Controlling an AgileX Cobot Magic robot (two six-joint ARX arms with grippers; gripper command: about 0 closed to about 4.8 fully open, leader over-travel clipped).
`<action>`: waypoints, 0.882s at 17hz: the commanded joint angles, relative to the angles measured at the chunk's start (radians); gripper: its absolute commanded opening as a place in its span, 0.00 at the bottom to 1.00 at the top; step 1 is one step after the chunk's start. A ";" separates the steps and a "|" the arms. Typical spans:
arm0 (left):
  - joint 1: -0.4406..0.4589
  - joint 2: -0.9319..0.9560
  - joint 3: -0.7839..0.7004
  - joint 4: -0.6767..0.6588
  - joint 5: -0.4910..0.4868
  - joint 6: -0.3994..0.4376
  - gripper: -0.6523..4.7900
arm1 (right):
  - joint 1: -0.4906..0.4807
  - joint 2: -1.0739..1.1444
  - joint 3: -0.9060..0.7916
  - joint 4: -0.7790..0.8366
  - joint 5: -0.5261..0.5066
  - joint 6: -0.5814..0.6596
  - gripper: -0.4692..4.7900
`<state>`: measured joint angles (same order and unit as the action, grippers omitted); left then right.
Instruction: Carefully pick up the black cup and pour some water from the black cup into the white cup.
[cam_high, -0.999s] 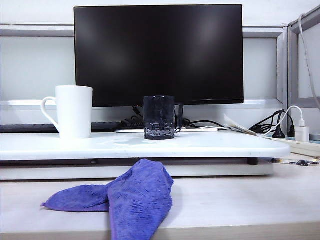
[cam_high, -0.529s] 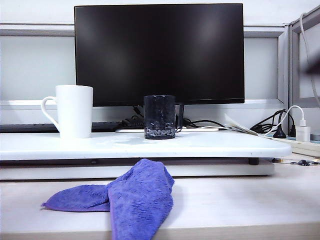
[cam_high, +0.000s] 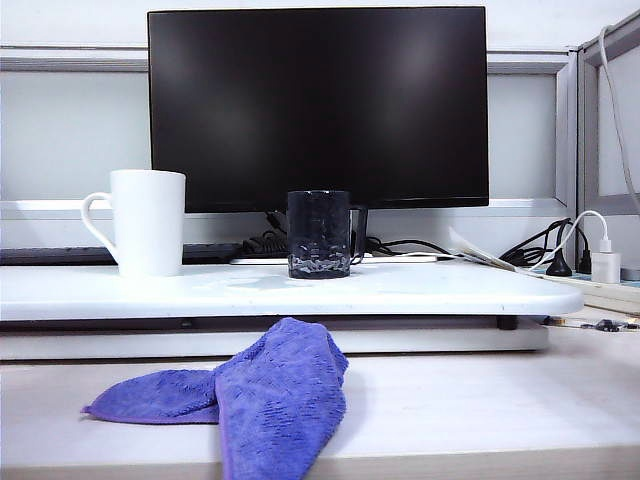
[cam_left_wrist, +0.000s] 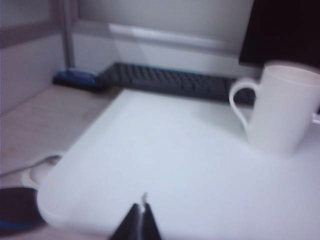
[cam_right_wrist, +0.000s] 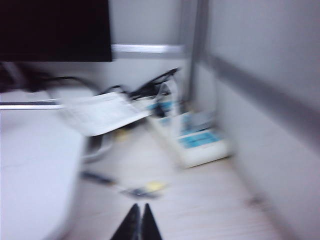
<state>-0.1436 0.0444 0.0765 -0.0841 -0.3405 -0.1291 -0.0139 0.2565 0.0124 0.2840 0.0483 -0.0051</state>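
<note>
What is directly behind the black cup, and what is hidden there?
Behind the black cup stands the big dark monitor, with tangled black cables at its foot. The cup covers the monitor's stand, so I cannot see it. The left gripper and right gripper are elsewhere.

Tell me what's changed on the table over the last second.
Nothing has visibly moved. The white cup, black cup and purple cloth sit where they were. Neither arm shows in the exterior view; the left gripper and right gripper are shut and empty.
</note>
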 joint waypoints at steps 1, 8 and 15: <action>0.000 0.001 -0.053 -0.055 0.225 -0.027 0.11 | -0.074 0.000 0.001 -0.108 -0.205 0.088 0.09; 0.000 -0.001 -0.066 -0.087 0.232 -0.043 0.11 | -0.069 -0.014 0.002 -0.232 -0.181 0.106 0.09; 0.007 -0.036 -0.067 -0.086 0.233 -0.042 0.11 | -0.069 -0.149 -0.003 -0.284 -0.181 0.106 0.09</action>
<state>-0.1436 0.0284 0.0105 -0.1627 -0.1062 -0.1730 -0.0830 0.1474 0.0124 -0.0029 -0.1326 0.0971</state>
